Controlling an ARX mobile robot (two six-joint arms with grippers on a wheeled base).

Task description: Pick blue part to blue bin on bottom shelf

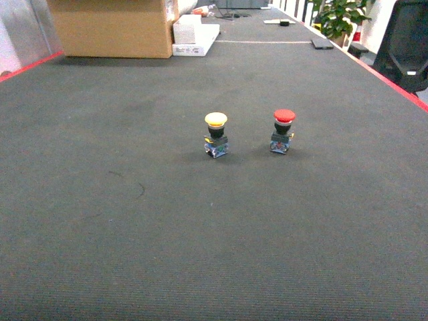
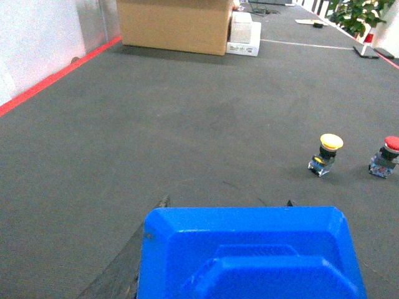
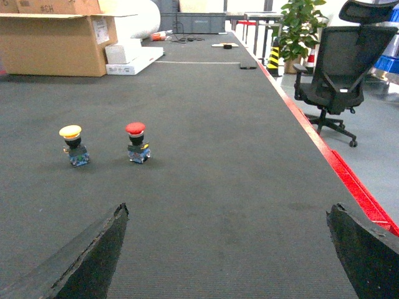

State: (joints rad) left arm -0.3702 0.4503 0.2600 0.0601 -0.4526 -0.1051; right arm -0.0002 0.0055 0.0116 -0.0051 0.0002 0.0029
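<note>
Filling left jaws' span: blue bin (image 2: 249, 252).

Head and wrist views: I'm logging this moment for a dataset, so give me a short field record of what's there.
surface: dark grey carpeted tabletop
yellow-capped button: upright, left of the red one
red-capped button: upright, apart from the yellow one
left gripper: holds blue part
right gripper: open, empty
cardboard box: far left
office chair: off carpet, right
bottom shelf: not in view
</note>
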